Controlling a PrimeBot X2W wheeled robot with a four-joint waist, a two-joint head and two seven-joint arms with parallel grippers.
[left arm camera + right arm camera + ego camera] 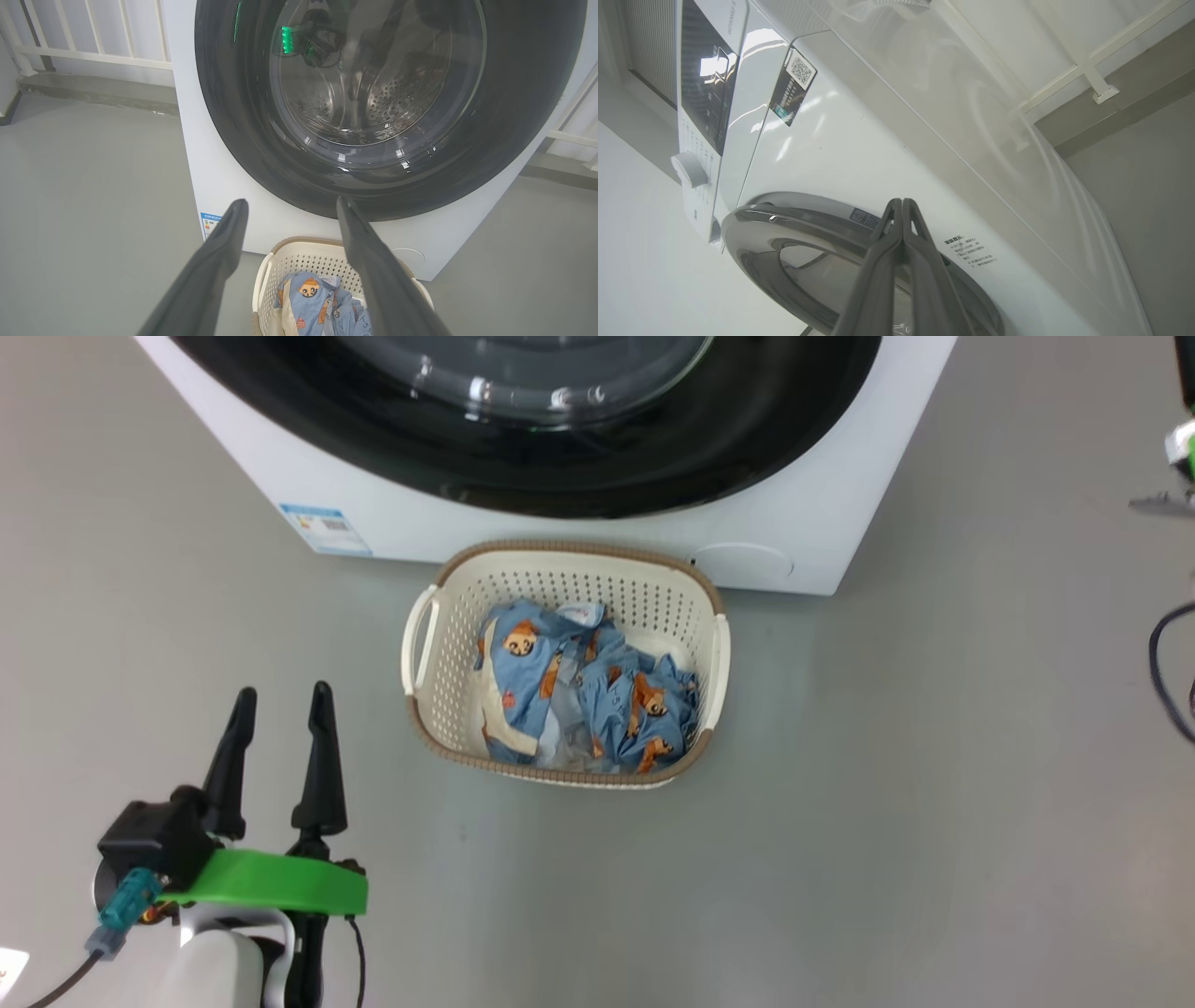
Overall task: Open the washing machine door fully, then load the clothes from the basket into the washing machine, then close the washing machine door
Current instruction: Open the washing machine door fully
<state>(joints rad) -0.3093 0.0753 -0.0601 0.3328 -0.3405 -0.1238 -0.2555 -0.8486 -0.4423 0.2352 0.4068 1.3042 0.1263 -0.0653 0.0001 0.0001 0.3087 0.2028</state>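
Observation:
The white washing machine (pixel 840 523) stands ahead, and its glossy black round door (pixel 709 457) lies flat against its front. Before it on the floor sits the cream basket (pixel 560 553), holding light blue clothes (pixel 579 691) printed with bear faces. My left gripper (pixel 283 691) hovers open and empty to the left of the basket. In the left wrist view its fingers (pixel 292 200) point at the door (pixel 514 116) above the basket (pixel 299 242). My right gripper (pixel 901 201) is shut on nothing, its tips at the door's rim (pixel 794 224). I cannot tell whether they touch it.
Grey floor spreads left, right and in front of the basket. A dark cable (pixel 1162 663) loops at the right edge. A white railing (pixel 93 51) runs behind the machine. The control panel's knob (pixel 689 169) sits above the door.

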